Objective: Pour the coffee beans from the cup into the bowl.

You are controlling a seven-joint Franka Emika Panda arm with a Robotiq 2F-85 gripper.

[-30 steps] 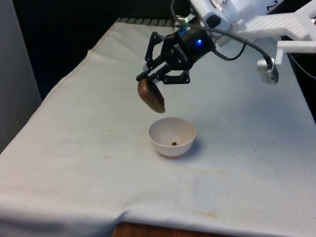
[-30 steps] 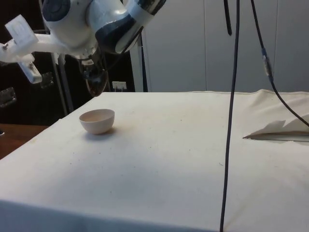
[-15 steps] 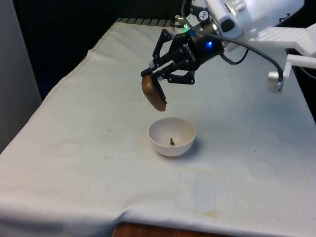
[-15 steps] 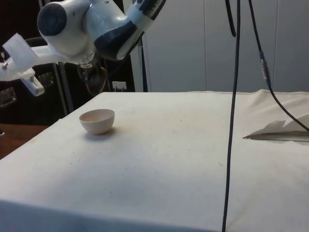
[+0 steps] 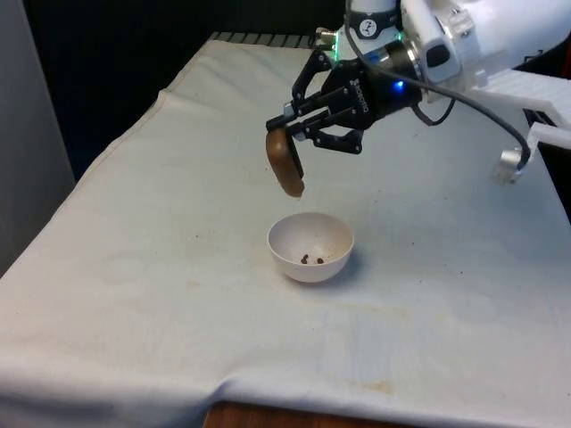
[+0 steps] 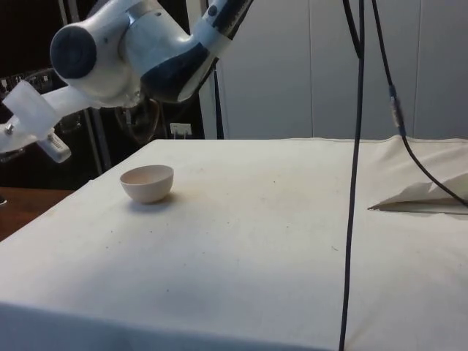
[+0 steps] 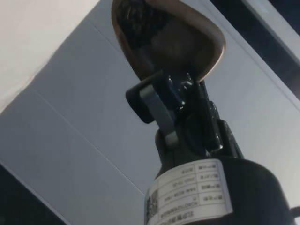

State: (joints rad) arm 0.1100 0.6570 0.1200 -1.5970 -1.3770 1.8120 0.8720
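Cup (image 5: 285, 164), brown and tipped steeply on its side, hangs in the air just above the white bowl (image 5: 310, 247), its mouth turned down toward it. The gripper (image 5: 294, 147) is clamped on its rim. A few beans (image 5: 311, 259) lie inside the bowl. White cloth (image 5: 161, 250) lies all around it.

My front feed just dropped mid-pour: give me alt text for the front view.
The gripper holds a brown cup tipped steeply above a white bowl on the white cloth. A few coffee beans lie in the bowl.
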